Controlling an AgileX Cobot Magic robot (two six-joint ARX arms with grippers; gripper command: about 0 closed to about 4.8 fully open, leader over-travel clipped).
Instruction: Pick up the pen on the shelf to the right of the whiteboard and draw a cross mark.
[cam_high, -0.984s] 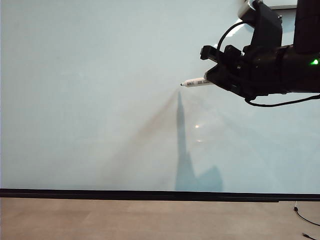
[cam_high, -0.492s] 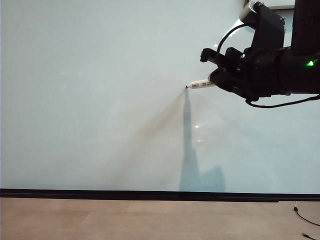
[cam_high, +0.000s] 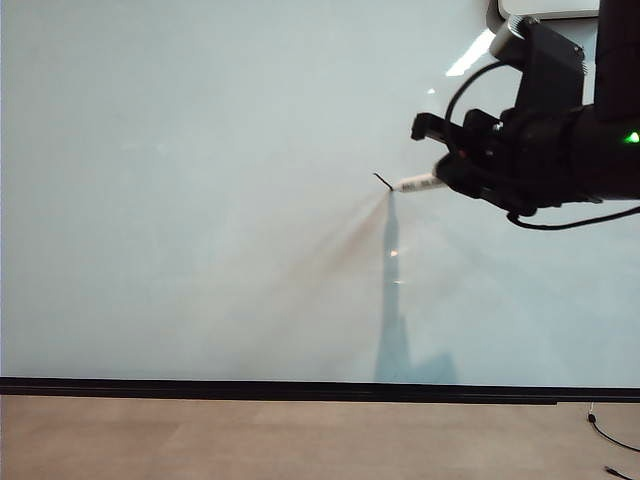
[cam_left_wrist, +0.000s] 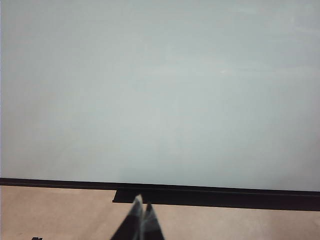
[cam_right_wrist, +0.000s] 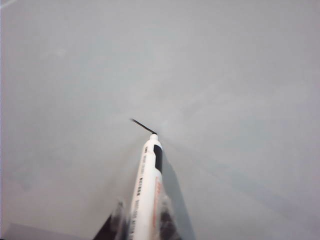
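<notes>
So the whiteboard (cam_high: 200, 200) fills nearly the whole exterior view: glossy, pale bluish-white, totally flat, with a thin black strip along its lower edge and tan floor (cam_high: 250, 440) below that. Loads of bare board to the left of and below the pen, nothing in the way there. A couple of thin black cables (cam_high: 610, 440) lie on the floor at the far right.

The right gripper (cam_high: 452, 178) sits up in the upper right of the exterior view, chunky black housing with a green light glowing on it, clenched on the pen (cam_high: 420, 183). The pen is slim and white with printed lettering, lying almost level, its dark tip touching the board. Right at the tip there's a short thin black stroke (cam_high: 383, 181), slanted, the only ink on the board so far. The arm throws a tall grey shadow down the board.

The left gripper (cam_left_wrist: 141, 220) hangs low near the floor, its dark pointed fingertips pressed together, holding nothing, well apart from the pen.
</notes>
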